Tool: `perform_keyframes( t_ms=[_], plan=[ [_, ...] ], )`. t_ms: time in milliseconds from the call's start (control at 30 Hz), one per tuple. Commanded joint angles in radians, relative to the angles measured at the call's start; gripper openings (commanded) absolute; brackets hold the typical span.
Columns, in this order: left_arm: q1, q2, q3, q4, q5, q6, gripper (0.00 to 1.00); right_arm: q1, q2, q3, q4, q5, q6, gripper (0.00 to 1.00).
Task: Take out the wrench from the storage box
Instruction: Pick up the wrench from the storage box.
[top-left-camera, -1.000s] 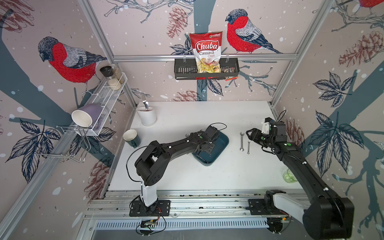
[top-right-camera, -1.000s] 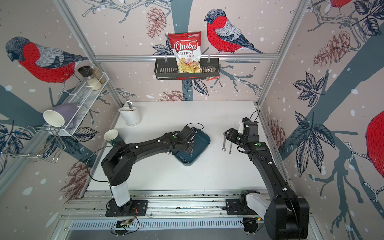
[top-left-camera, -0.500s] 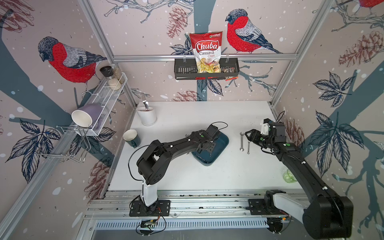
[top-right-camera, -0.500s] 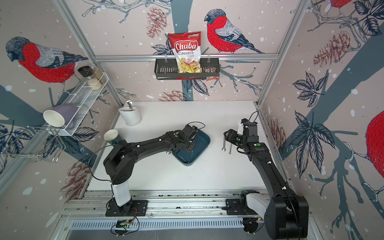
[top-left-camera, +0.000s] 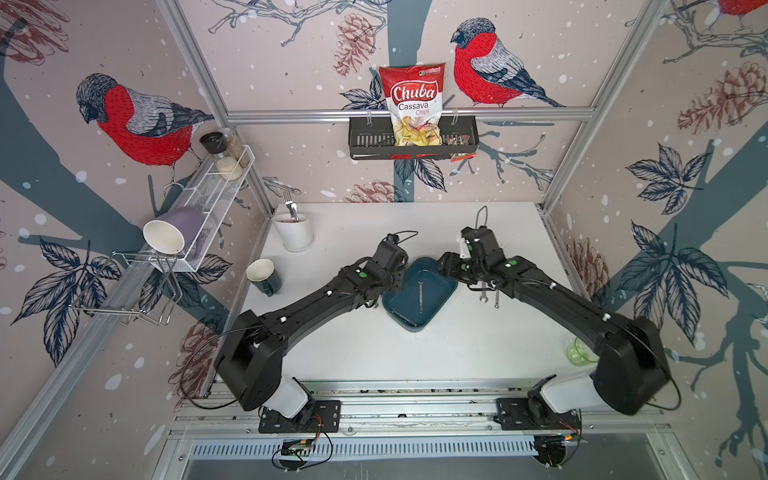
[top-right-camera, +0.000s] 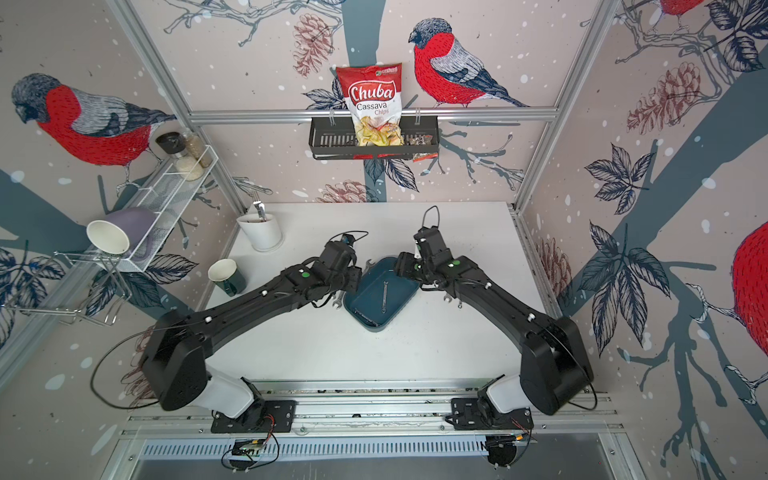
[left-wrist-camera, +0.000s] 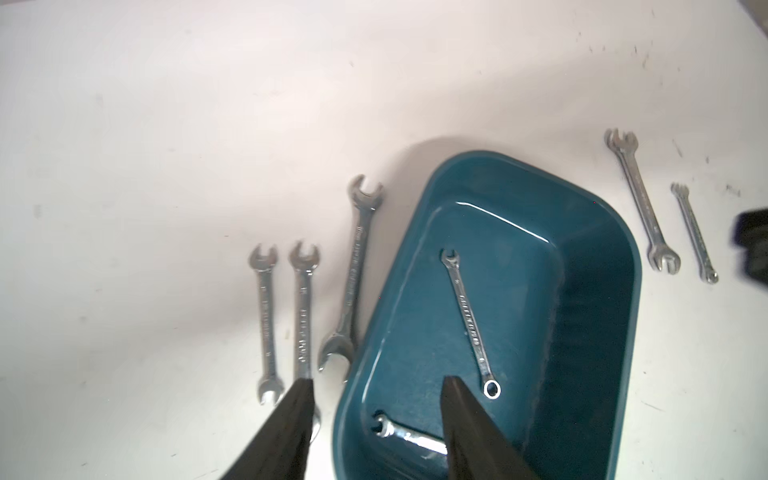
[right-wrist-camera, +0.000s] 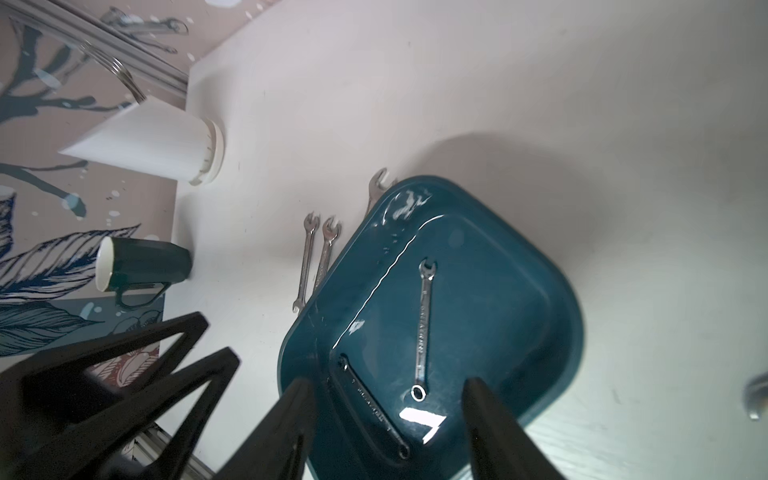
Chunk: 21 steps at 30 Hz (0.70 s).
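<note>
As seen from both wrists, shows two tools, left gripper (left-wrist-camera: 378, 381) and right gripper (right-wrist-camera: 388, 381), each spread wide and empty over the edge of one storage box (left-wrist-camera: 602, 291). Ahead of both sets of fingertips, inside the box: two wrenches, centre wrench (left-wrist-camera: 471, 324) and wall wrench (right-wrist-camera: 372, 405). Outside it, beside the left gripper: three, outer wrench (left-wrist-camera: 266, 328), mid wrench (left-wrist-camera: 303, 316), large wrench (left-wrist-camera: 352, 274). Behind the right gripper: two, long wrench (left-wrist-camera: 642, 203), thin wrench (left-wrist-camera: 694, 232).

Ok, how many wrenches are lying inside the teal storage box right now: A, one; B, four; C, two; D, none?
C: the storage box holds two, a middle wrench slanted across its floor and a second wrench against one wall; the others lie on the table outside it.
</note>
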<state>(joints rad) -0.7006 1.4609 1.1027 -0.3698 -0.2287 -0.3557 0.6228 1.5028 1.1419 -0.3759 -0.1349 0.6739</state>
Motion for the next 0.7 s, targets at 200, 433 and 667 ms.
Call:
perform_keyframes(
  t_ms=[200, 433, 667],
  plan=[
    [0.099, -0.260, -0.145, 0.026, -0.079, -0.029, 0.62, 0.134, 0.367, 0.295, -0.306, 0.151, 0.108, 0.62],
    [0.101, -0.288, -0.164, 0.030, -0.056, -0.022, 0.64, 0.152, 0.554, 0.418, -0.412, 0.151, 0.103, 0.60],
    [0.100, -0.305, -0.170, 0.036, -0.040, -0.018, 0.66, 0.153, 0.606, 0.444, -0.456, 0.169, 0.109, 0.55]
  ],
)
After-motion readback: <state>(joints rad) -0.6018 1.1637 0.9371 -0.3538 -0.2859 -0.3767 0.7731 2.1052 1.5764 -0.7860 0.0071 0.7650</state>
